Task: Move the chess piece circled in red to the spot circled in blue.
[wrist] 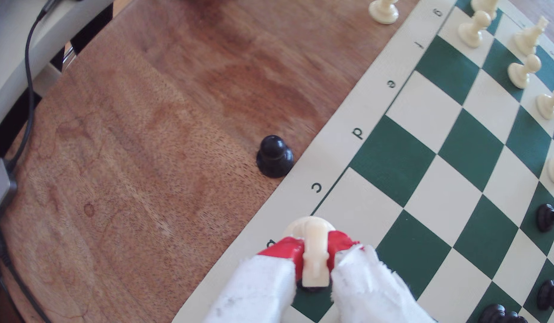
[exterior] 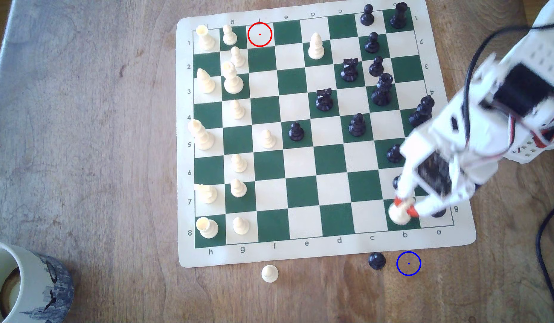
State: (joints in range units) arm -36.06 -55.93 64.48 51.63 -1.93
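My gripper (exterior: 405, 207) is shut on the cream-white chess piece (exterior: 397, 215), its red-tipped fingers (exterior: 411, 211) clamped on either side. The piece hangs tilted over the green b8 square of the chessboard mat (exterior: 331, 251). In the wrist view the piece (wrist: 313, 231) sits between the red pads (wrist: 285, 250), wide round base pointing away from my gripper (wrist: 315, 253). The blue-ringed spot (exterior: 408, 263) is bare wood just off the mat's near edge, a short way below the held piece. The red ring (exterior: 259, 34) encloses a bare white square.
A black pawn (exterior: 377, 260) (wrist: 274, 156) stands on the wood just to the exterior view's left of the blue ring. A cream pawn (exterior: 269, 273) stands off the mat too. Black pieces (exterior: 394, 153) crowd beside my arm. A mug (exterior: 24, 279) sits at the lower left corner, cables (exterior: 549, 264) at the right.
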